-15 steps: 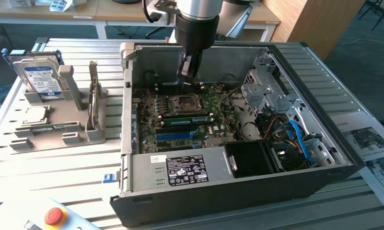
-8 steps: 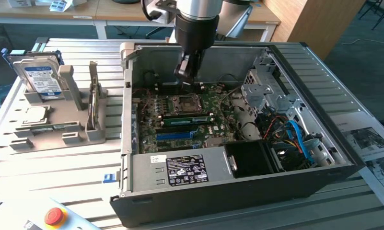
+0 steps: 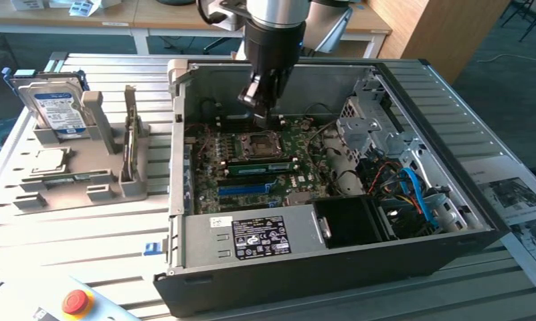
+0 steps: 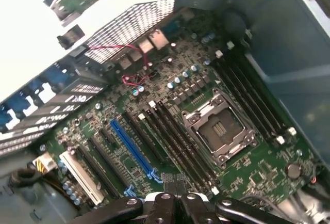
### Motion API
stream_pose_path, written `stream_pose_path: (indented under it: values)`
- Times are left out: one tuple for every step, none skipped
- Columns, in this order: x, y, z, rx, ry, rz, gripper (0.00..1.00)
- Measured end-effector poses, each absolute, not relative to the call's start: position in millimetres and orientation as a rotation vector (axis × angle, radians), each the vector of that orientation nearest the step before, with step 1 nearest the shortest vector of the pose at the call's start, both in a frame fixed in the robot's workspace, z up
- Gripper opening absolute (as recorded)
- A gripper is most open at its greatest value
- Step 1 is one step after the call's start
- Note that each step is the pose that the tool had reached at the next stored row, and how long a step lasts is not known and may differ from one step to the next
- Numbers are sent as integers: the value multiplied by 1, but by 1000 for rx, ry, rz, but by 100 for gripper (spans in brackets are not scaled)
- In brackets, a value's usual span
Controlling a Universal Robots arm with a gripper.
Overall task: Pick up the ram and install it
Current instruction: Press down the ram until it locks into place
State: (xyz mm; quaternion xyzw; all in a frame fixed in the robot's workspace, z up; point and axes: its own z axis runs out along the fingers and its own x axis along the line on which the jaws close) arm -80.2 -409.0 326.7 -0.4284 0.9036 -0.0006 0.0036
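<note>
In the exterior view the ram [image 3: 260, 167], a long narrow green stick, lies along the memory slots of the motherboard [image 3: 294, 150], between the CPU socket [image 3: 254, 142] and the blue slot [image 3: 246, 189]. I cannot tell how deep it sits. My gripper [image 3: 265, 120] hangs inside the open computer case [image 3: 339, 261], just behind the CPU socket and above the board. It is apart from the ram. In the wrist view the gripper [image 4: 175, 182] is shut with nothing between its fingertips, over the end of the black memory slots [image 4: 180, 136] beside the CPU socket [image 4: 219, 128].
A grey fixture [image 3: 116, 187] at the exterior view's left holds a hard drive [image 3: 58, 110], a CPU chip [image 3: 49, 160] and an upright card [image 3: 130, 134]. Drive cages and cables [image 3: 401, 180] crowd the case's right side. A red stop button [image 3: 77, 302] sits at the front.
</note>
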Motion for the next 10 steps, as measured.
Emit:
stream_pose_path:
  values:
    - [-80,-409,327,-1317,2844,-2,10]
    - [-80,-409,327,-1292,2855,-2,10]
    - [-80,-409,327,-1266,2867,-2,10]
    - [-80,-409,327,-1241,2878,-2,10]
    - [-80,-409,327,-1215,2889,-2,10]
    - [-80,-409,327,-1187,2901,-3,10]
    - [-80,-409,327,-1160,2912,-3,10]
    - [-80,-409,327,-1134,2922,-3,10]
    - [-80,-409,327,-1108,2932,-3,10]
    - [-80,-409,327,-1081,2942,-3,10]
